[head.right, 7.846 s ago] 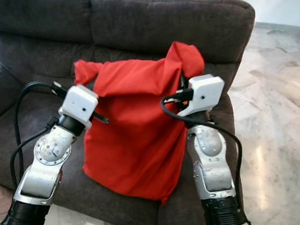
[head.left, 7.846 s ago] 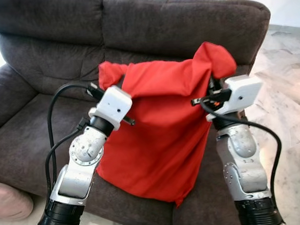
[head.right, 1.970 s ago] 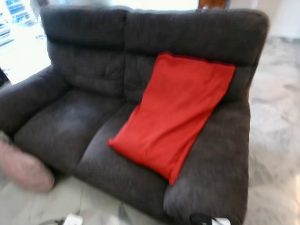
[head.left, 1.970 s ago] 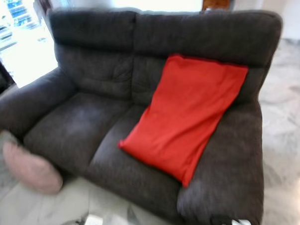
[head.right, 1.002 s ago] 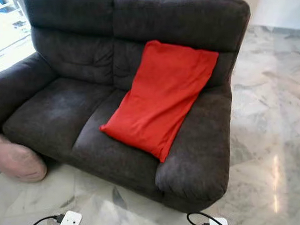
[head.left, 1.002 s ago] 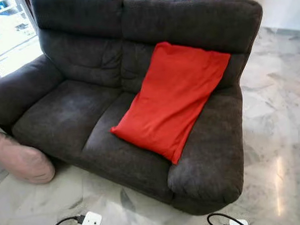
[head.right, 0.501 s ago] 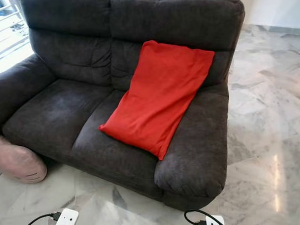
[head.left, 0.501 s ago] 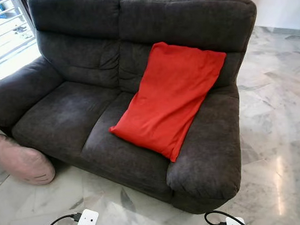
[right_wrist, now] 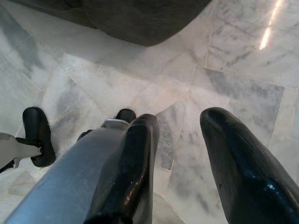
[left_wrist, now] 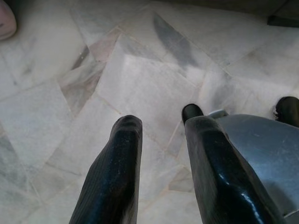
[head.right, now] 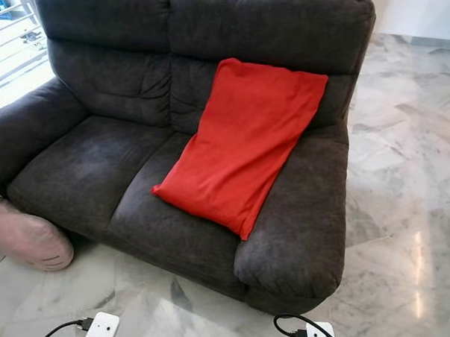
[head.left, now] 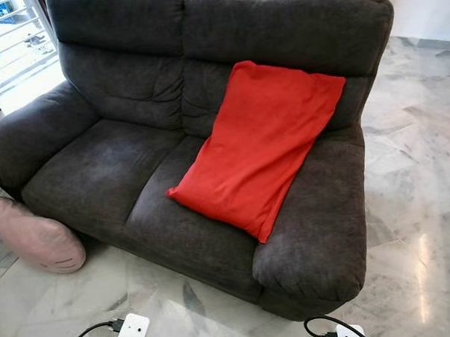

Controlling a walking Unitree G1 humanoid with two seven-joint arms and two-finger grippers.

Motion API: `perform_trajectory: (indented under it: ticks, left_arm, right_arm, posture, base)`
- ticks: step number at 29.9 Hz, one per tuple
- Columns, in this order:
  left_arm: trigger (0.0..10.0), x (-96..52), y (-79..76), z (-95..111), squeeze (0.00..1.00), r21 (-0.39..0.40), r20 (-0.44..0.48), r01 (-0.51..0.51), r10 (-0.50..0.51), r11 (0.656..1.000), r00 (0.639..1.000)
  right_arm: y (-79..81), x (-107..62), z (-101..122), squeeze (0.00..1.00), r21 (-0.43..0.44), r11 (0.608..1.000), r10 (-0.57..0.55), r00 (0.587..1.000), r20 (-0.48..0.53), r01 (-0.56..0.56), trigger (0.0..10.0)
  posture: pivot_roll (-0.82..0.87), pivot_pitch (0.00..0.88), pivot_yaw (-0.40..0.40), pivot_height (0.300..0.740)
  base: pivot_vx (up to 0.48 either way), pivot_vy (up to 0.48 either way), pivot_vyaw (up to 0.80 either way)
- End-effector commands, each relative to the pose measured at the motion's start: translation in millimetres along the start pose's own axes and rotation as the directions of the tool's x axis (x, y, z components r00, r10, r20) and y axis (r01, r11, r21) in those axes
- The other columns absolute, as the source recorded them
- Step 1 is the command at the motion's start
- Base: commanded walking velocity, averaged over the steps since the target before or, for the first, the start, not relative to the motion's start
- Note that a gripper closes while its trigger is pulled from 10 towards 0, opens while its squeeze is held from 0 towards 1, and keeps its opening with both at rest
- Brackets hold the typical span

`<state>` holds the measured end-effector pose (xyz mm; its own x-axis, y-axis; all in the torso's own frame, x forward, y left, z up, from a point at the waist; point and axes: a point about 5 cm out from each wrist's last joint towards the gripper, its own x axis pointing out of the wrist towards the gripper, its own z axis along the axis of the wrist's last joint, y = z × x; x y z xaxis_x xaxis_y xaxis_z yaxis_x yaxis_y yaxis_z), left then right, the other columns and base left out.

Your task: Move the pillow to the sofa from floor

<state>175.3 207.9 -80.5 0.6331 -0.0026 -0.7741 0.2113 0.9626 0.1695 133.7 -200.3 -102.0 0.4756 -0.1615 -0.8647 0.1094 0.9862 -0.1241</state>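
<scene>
A red pillow [head.left: 265, 148] lies tilted on the right seat of the dark grey sofa [head.left: 113, 162], its top resting against the backrest. A pink pillow [head.left: 35, 240] sits on the marble floor beside the sofa's left front corner. Both arms hang low in front of the sofa. My left gripper [left_wrist: 161, 126] is open above the marble floor with nothing between its fingers. My right gripper [right_wrist: 180, 121] is open too, pointing down at the floor near the sofa's right armrest [right_wrist: 135, 18].
White marble floor [head.left: 413, 205] spreads to the right of the sofa and in front of it. My own grey leg and black foot [left_wrist: 191, 112] show below the grippers. A bright window with bars [head.left: 14, 43] is at the back left.
Earlier both grippers held the red pillow up over the sofa; now it rests on the seat, let go, and the arms hang low. The camera has shifted slightly in the last second.
</scene>
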Motion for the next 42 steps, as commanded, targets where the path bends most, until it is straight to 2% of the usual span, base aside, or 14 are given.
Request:
perform_trajectory:
  ticks: [1,6,13,18,31,42]
  left_arm:
    - [10.0,-2.5,4.3,-9.6,0.0,-0.012,-0.044,-0.018,0.017,1.0,0.999]
    - [10.0,-2.8,4.1,-10.8,0.0,-0.015,-0.048,-0.018,0.018,1.0,0.999]
    - [10.0,-3.5,1.4,-14.2,0.0,-0.017,-0.062,-0.014,0.013,1.0,0.998]
    - [10.0,-5.1,0.4,-20.2,0.0,-0.018,-0.085,-0.014,0.012,1.0,0.996]
    - [10.0,-2.9,-8.0,-17.0,0.0,-0.026,-0.086,-0.009,0.006,1.0,0.996]
    - [10.0,-2.6,-7.4,-16.4,0.0,-0.032,-0.088,-0.013,0.01,0.999,0.996]
  right_arm:
    - [6.7,-0.5,-2.5,0.0,-0.003,1.0,0.014,1.0,-0.007,-0.014,10.0]
    - [6.9,-0.4,-1.7,0.0,-0.009,1.0,0.016,1.0,-0.004,-0.016,10.0]
    - [-5.0,-1.0,-6.1,0.0,-0.022,1.0,-0.007,1.0,-0.019,0.006,10.0]
    - [-6.7,-1.2,-6.9,0.0,-0.02,1.0,-0.009,1.0,-0.021,0.009,10.0]
    - [-4.3,-0.6,-4.3,0.0,-0.02,1.0,-0.008,1.0,-0.018,0.007,10.0]
    - [0.9,0.2,-0.4,0.0,-0.026,1.0,-0.003,1.0,-0.013,0.003,10.0]
  posture:
    - [0.04,0.053,0.029,0.74]
    - [0.04,0.047,0.027,0.74]
    - [0.04,0.045,0.025,0.74]
    - [0.04,0.041,0.025,0.74]
    - [0.04,0.058,0.024,0.74]
    - [0.04,0.07,0.023,0.74]
  base:
    - [0.0,0.27,0.0]
    - [0.0,0.267,0.0]
    - [0.0,0.27,0.0]
    - [0.0,0.269,0.0]
    - [0.0,0.358,0.0]
    - [0.0,0.375,0.0]
